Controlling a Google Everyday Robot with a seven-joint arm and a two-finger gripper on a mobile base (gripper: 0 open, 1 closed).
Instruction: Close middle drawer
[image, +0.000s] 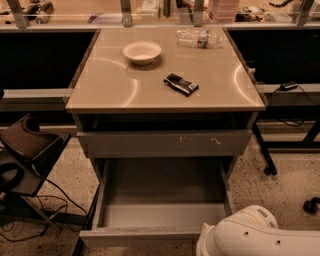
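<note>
The middle drawer (161, 192) stands pulled far out of the cabinet, its bare grey inside showing and its plain front (140, 236) near the bottom edge of the view. Above it is the taller grey drawer front with orange scratch marks (165, 143), pushed in. My white arm (250, 236) fills the bottom right corner, covering the open drawer's front corner. My gripper is out of view, below the bottom edge.
On the tan cabinet top (105, 85) are a white bowl (142, 51), a black snack packet (181, 84) and a plastic bottle (199, 37). A dark stand with cables (25, 155) is on the left. Black table legs with castors (270, 167) are on the right.
</note>
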